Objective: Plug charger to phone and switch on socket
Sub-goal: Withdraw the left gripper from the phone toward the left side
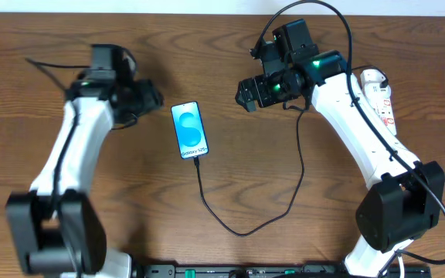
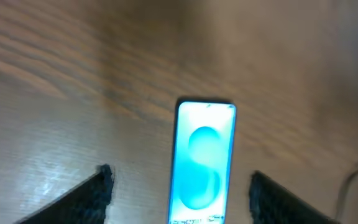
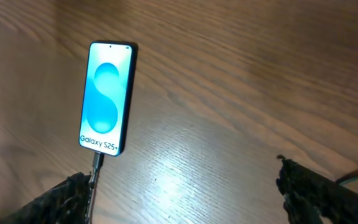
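The phone (image 1: pixel 189 130) lies flat in the middle of the table, its blue screen up. It also shows in the left wrist view (image 2: pixel 202 163) and the right wrist view (image 3: pixel 107 96). The charger cable (image 1: pixel 242 229) runs from the phone's near end in a loop toward the right arm. Its connector tip (image 3: pixel 97 160) sits in the phone's bottom port. The socket (image 1: pixel 381 99) lies at the far right, partly hidden by the right arm. My left gripper (image 1: pixel 151 99) is open and empty, left of the phone. My right gripper (image 1: pixel 247 94) is open and empty, right of the phone.
A black plug with a thin black cable shows at the socket's far end. Black cables of the arms arch over the right wrist (image 1: pixel 307 15). A black rail (image 1: pixel 269 270) runs along the table's front edge.
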Controlling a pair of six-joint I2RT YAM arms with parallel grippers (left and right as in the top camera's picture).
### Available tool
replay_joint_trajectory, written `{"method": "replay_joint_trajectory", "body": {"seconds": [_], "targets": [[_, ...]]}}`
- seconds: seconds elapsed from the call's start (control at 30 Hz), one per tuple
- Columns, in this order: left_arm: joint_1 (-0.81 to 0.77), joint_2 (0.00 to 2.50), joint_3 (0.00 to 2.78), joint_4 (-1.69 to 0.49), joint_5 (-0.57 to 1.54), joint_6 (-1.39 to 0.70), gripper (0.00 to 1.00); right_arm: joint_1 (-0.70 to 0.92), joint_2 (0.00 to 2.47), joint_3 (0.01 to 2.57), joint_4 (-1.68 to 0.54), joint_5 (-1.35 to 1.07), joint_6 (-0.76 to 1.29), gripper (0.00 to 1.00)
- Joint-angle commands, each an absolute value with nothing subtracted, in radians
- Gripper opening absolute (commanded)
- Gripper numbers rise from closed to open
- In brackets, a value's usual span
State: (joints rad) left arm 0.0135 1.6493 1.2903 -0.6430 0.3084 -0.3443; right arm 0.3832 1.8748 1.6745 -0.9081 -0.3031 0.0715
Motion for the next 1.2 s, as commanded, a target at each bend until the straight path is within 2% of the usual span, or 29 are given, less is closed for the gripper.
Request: {"method": "replay_joint_trajectory", "body": {"seconds": [0.0,0.13,0.2,0.27,0.7,0.97,1.17], "targets": [[0.035,1.562,1.289,-0.660,0.298,-0.338,0.82,0.387,1.874,1.681,-0.909,-0.297,0.062,0.91],[0.052,1.470,1.289,-0.688,0.298,-0.338,0.84,0.387,1.874,1.681,-0.905,-0.297,0.061,0.89],[0.058,1.436,1.289,-0.696,0.297,-0.337,0.90,0.387,1.874,1.681,-0.904,-0.297,0.061,0.89],[0.063,1.406,1.289,-0.696,0.297,-0.337,0.92,0.387,1.874,1.681,-0.904,-0.297,0.061,0.89],[0.063,1.282,1.289,-0.701,0.293,-0.337,0.93,0.385,1.874,1.681,-0.910,-0.297,0.061,0.93],[0.063,1.162,1.289,-0.703,0.146,-0.337,0.93,0.385,1.874,1.681,-0.908,-0.297,0.047,0.95],[0.062,1.131,1.289,-0.703,0.129,-0.337,0.93,0.385,1.874,1.681,-0.901,-0.297,0.047,0.96]]}}
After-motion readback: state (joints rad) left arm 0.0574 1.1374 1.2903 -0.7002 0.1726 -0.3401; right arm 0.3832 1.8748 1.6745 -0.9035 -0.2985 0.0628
